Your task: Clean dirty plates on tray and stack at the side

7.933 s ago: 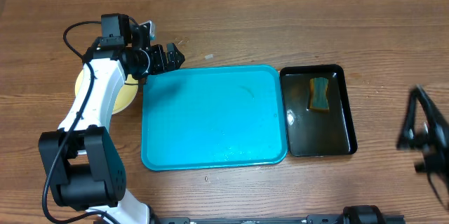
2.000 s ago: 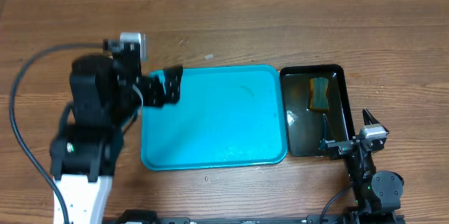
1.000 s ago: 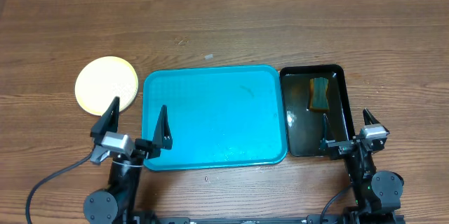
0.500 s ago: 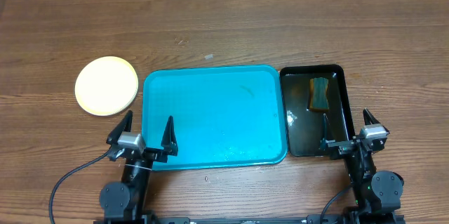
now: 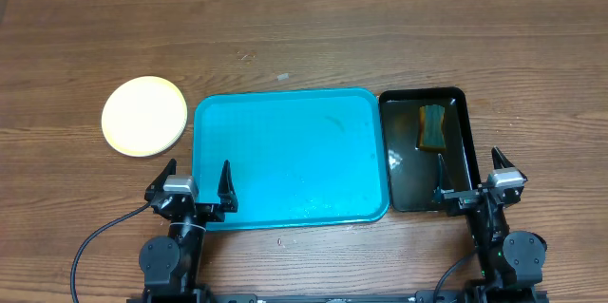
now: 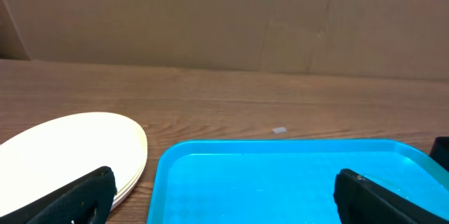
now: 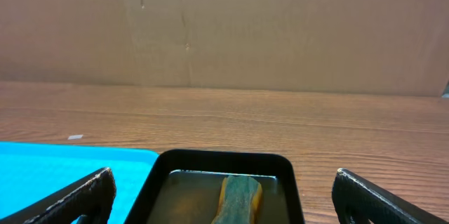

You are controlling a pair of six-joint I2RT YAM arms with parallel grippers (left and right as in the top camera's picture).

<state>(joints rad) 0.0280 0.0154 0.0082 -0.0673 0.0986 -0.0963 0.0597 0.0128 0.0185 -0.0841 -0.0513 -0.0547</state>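
Left gripper [image 5: 198, 178] pulled back; one plate stack [image 5: 144, 129], two trays [image 5: 285, 156]

This looks like a robotics lab test bench. A wood-grain table [image 5: 380, 37] is walled along its far edge by plain brown cardboard sheets [image 7: 280, 27], and two robot arm bases [image 5: 171, 260] [image 5: 508, 251] are mounted along the frame's bottom edge.

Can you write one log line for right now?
left tool open, empty | right tool open, empty | plates stacked beside tray | tray bare | sponge in black tray
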